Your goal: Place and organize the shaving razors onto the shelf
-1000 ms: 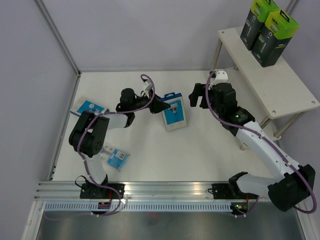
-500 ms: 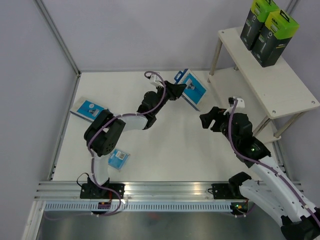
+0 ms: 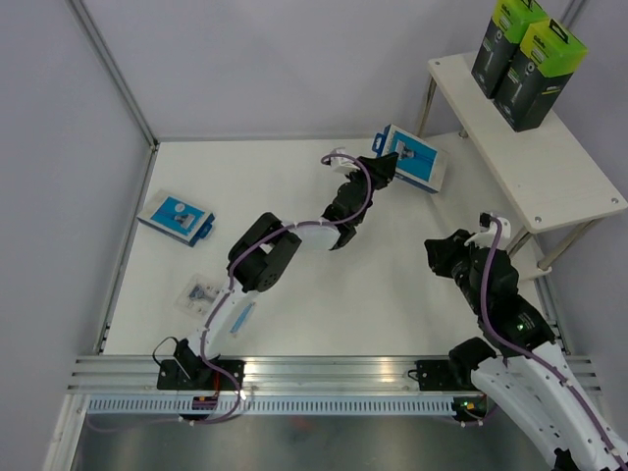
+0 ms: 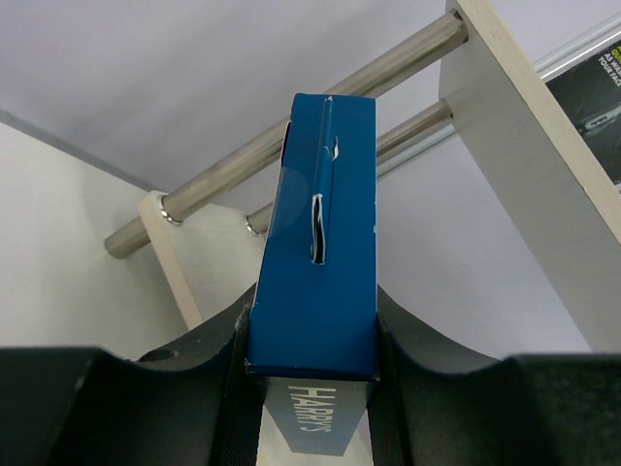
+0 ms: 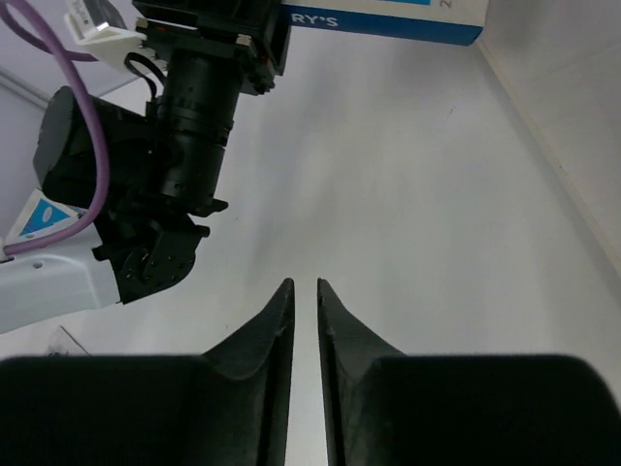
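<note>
Top external: L hand (image 3: 384, 167) grips blue box (image 3: 417, 163) by shelf (image 3: 549, 167); R hand (image 5: 303, 286) closed, empty.

**Setting: robotics lab test cell**

The site was a robotics lab enclosure. A white worktop (image 3: 324, 304) was boxed in by plain pale grey panels (image 3: 265, 69) set in aluminium frame posts (image 3: 111, 69). The left arm (image 3: 260, 260) and right arm (image 3: 510, 324) were bolted to a slotted aluminium rail (image 3: 324, 371) along the near edge, with a perforated cable duct (image 3: 324, 404) below it. Purple cables (image 5: 101, 146) ran exposed along the arm links. The only furniture was a small beige shelf (image 3: 549, 167) on bare metal legs at the far right.
</note>
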Tool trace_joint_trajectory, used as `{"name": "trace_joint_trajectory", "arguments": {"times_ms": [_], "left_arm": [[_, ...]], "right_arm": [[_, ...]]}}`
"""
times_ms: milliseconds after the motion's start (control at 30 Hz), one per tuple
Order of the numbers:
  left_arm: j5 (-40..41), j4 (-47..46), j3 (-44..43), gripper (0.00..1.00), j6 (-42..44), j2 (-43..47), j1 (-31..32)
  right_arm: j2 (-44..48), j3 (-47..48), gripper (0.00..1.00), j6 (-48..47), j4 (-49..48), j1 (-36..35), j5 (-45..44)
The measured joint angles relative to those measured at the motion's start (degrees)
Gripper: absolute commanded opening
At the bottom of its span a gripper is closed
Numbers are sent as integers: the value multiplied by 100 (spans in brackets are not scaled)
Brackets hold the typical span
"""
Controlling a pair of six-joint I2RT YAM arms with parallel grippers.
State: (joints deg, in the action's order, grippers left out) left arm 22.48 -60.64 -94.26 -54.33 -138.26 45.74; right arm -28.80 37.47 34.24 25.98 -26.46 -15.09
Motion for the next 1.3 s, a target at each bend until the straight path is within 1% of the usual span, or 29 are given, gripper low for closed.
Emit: {"name": "trace_joint_trajectory", "arguments": {"times_ms": [100,133,267,433,533,667,767,800,833,1000,1067,1100,1133,1167,1233,1300], "left_arm": [[273,11,-446,25,-111,-313,111],[361,28,-651,25,-153,-448,142],[684,76,-1733,25,-310,-1099,243],[1174,291,-3121,26,-378,-1919,391],[1504,562,-3604,26,-634,-2229,518],[1810,894,-3915,26,-1014,-2524,664],[1873,1193,-4168,28,-1189,-2754,732],[1902,1311,-4210,30,-1226,-2793,750],[1912,1421,-4227,36,-1268,-2811,765],[1943,1784,-4304,45,-1362,-2811,776],[1941,1834,-4356,53,-1375,-2811,769],[1937,1836,-4376,59,-1394,-2811,765],[1915,1836,-4393,72,-1419,-2811,763],[1888,1838,-4409,78,-1427,-2811,763],[1762,1777,-4393,82,-1443,-2811,763],[1617,1624,-4269,83,-1432,-2811,765]], "right_arm": [[127,-2,1,-131,-20,2,42],[146,-2,0,-173,-17,0,42],[262,-2,1,-302,-2,2,-46],[601,24,1,-457,68,0,-442],[754,96,1,-516,103,2,-621],[785,127,1,-577,122,2,-678],[782,127,1,-603,188,0,-688],[782,127,1,-605,197,0,-693],[782,127,1,-612,197,0,-706],[785,127,1,-651,195,2,-761],[782,127,1,-662,195,0,-776],[778,127,1,-664,195,2,-778],[774,127,1,-667,195,2,-778],[767,127,1,-669,195,2,-776],[769,127,1,-695,195,0,-776],[780,127,1,-706,197,0,-785]]}}
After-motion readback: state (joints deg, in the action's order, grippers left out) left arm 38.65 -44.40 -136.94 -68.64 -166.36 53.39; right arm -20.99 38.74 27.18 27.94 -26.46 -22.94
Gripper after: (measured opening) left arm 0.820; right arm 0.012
